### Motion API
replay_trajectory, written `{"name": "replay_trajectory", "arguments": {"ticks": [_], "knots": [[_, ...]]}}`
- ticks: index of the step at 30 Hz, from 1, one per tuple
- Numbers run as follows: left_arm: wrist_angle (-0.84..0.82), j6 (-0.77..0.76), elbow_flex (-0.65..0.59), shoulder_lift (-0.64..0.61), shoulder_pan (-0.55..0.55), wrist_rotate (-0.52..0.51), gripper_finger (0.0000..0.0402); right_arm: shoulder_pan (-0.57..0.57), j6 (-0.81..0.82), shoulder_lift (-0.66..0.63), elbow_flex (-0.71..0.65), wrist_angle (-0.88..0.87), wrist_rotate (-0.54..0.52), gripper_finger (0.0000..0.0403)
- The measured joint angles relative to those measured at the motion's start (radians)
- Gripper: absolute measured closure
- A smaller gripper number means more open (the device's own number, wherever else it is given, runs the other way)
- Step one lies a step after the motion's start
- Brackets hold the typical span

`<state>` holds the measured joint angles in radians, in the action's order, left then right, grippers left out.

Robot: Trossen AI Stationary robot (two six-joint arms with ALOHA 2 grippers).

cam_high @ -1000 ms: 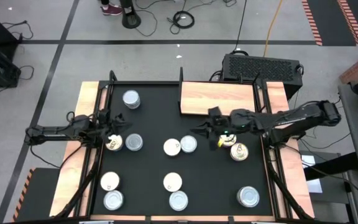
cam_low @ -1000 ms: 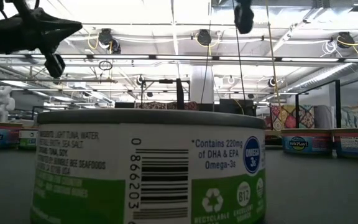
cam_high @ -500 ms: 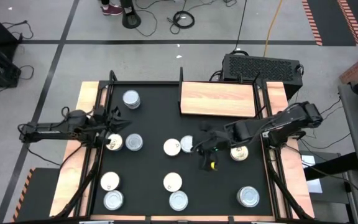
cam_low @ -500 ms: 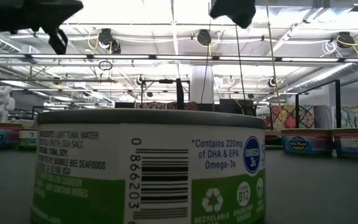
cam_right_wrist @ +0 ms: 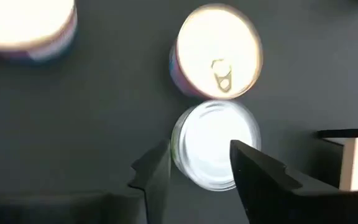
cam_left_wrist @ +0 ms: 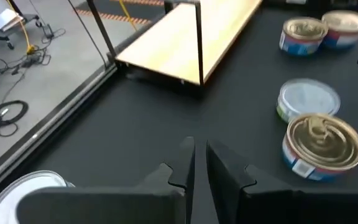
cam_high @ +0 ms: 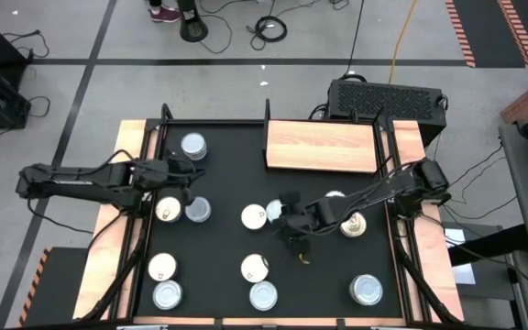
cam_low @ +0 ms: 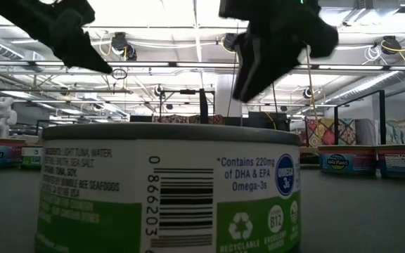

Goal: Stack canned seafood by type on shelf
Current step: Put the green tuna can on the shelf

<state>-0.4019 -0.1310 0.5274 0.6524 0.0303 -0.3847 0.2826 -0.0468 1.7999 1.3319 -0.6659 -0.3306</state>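
Tins (cam_high: 263,294) (twelve), one shelf (cam_high: 321,147)

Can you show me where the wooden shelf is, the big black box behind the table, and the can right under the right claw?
shelf (cam_high: 322,147): high view, bare board middle.
black box (cam_high: 388,99): high view, its top.
silver-topped can (cam_right_wrist: 215,144): right wrist view, lid centre.

Two dark jointed arms; black fingers

Overhead looks straight down; low camera sits against a tin (cam_low: 167,186) (both show arms).
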Motion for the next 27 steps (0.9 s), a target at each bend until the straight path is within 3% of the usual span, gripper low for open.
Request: {"name": "replay_trajectory", "arguments": {"ticks": [5, 12, 23, 27], "knots": [[0.0, 0.017, 0.0, 0.037, 0.0, 0.01, 0.0356, 0.008, 0.006, 0.065, 0.0, -0.001, -0.027, 0.0231], [0.004, 0.063, 0.0, 0.039, 0.0, 0.012, 0.0356, 0.014, 0.016, 0.157, 0.0, 0.003, -0.16, 0.0251], [0.003, 0.064, 0.0, 0.039, 0.0, 0.013, 0.0356, 0.02, 0.087, 0.211, -0.001, 0.053, -0.173, 0.0274], [0.003, 0.066, 0.0, 0.039, 0.0, 0.012, 0.0356, 0.014, 0.16, 0.211, -0.001, 0.054, -0.169, 0.0304]]}}
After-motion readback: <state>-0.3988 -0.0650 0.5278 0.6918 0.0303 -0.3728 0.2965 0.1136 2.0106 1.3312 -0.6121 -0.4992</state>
